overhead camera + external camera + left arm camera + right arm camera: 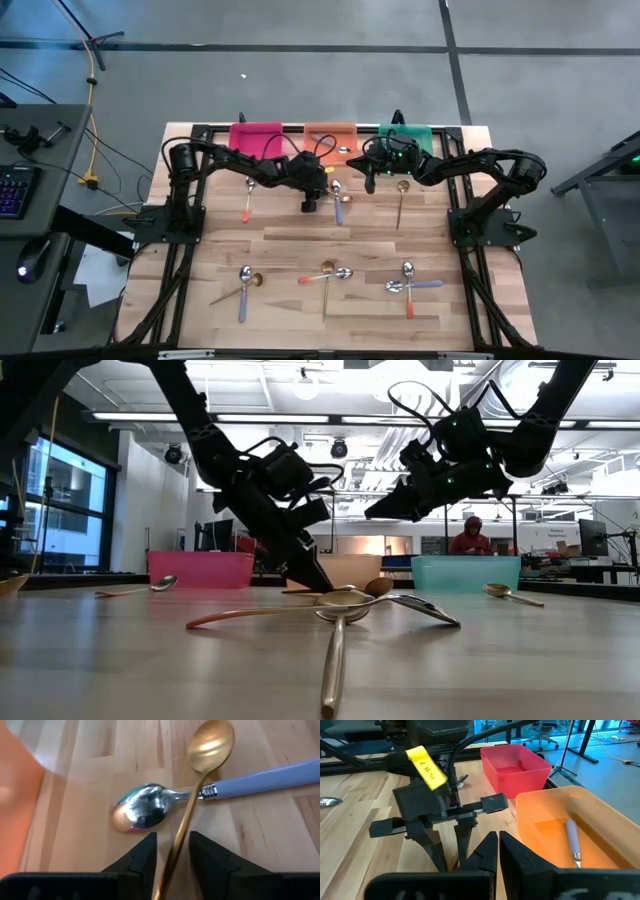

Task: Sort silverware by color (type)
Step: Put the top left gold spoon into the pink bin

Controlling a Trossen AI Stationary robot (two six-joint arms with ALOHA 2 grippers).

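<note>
On the wooden table [100, 795], a gold spoon [210, 742] crosses a purple-handled spoon [150, 812].

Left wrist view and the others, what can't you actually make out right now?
- Left wrist view: the gold spoon runs between the left tool fingers; its handle end is cut off by the picture's edge.
- High view: teal bin contents are hidden by the right arm.
- Right wrist view: the purple-handled spoon in the orange bin has its bowl hidden behind the right gripper.

Around my wooden tabletop [300, 240] lies grey floor [300, 90] (a keyboard [12, 190] sits nearby); ceiling strip lights [150, 417] glow overhead.
</note>
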